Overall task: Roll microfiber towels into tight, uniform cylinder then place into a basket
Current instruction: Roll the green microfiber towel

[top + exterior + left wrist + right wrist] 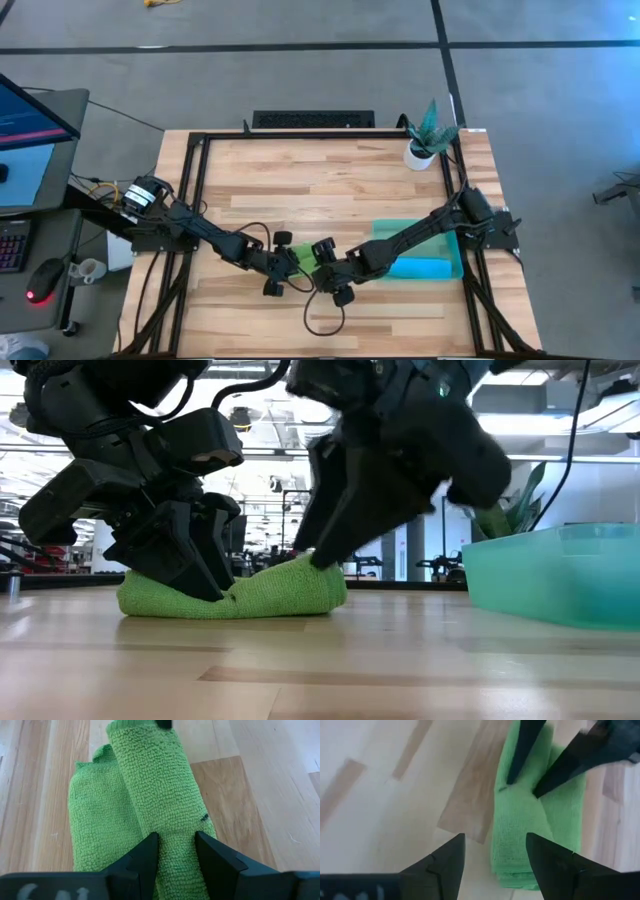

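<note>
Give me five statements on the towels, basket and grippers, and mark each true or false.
1. The left gripper pinches the green towel. True.
2. The right gripper is clamped on the green towel. False: its fingers stand open, with the towel's end beyond them.
3. The blue towel lies in the basket. True.
4. The green towel is in the basket. False: it lies rolled on the table, beside the basket.
5. The plant stands inside the basket. False: it stands on the table, at the far right corner.
</note>
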`<state>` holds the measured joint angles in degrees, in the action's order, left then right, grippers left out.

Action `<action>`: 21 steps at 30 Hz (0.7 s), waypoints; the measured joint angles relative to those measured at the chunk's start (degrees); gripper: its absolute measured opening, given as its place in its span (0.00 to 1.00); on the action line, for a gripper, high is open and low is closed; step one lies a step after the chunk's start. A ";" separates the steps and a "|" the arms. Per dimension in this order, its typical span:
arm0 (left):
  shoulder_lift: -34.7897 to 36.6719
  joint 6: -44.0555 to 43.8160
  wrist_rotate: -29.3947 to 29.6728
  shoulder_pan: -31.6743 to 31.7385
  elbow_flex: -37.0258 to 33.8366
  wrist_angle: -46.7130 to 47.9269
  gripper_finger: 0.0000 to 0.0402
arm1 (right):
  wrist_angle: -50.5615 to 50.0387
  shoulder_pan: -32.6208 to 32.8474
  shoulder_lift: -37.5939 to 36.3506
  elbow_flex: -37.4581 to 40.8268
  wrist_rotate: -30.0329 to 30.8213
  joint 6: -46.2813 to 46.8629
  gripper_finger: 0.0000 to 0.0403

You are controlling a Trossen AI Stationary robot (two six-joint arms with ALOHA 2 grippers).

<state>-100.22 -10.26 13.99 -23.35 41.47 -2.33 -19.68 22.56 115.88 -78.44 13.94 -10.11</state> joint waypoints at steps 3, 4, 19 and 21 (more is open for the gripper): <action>0.00 0.02 -0.02 0.00 0.00 -0.04 0.31 | 0.13 -0.30 0.17 0.07 0.08 -0.02 0.58; 0.00 0.02 -0.04 0.00 0.00 -0.02 0.31 | 0.24 -0.45 0.08 -0.01 0.10 -0.02 0.58; 0.00 1.03 -0.06 0.00 0.00 -0.07 0.31 | -1.57 -3.49 4.38 -0.32 -1.14 -0.09 0.58; 0.00 1.05 -0.06 0.00 0.00 -0.13 0.31 | -2.94 -3.88 4.41 -0.20 -1.26 1.67 0.58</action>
<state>-100.22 -9.21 13.93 -23.35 41.47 -2.45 -22.62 18.69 120.29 -78.64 12.68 -8.44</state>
